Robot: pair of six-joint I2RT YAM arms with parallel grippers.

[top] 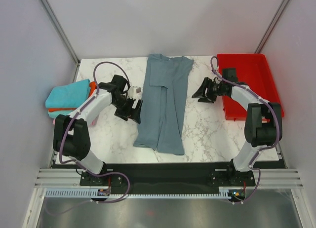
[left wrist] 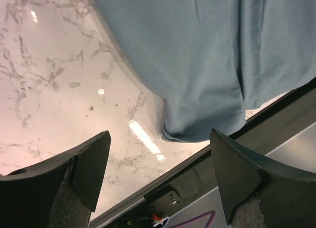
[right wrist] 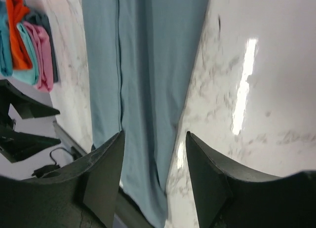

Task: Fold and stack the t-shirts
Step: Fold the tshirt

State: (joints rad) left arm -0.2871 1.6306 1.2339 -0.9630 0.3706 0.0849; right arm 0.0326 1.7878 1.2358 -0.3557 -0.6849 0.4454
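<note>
The slate grey-blue t-shirt (top: 164,104) lies in the middle of the marble table, both sides folded in to a long strip, collar at the far end. It also shows in the left wrist view (left wrist: 207,55) and the right wrist view (right wrist: 143,65). My left gripper (top: 134,110) is open and empty just left of the strip's middle. My right gripper (top: 201,94) is open and empty a little right of the strip. The folded teal (top: 69,94), orange (top: 92,88) and pink (top: 53,116) t-shirts are stacked at the table's left edge.
A red plastic tray (top: 249,85) stands at the right side of the table under my right arm. The table's near edge with a black rail (left wrist: 197,173) shows just beyond the shirt's hem. White walls close in the back and sides.
</note>
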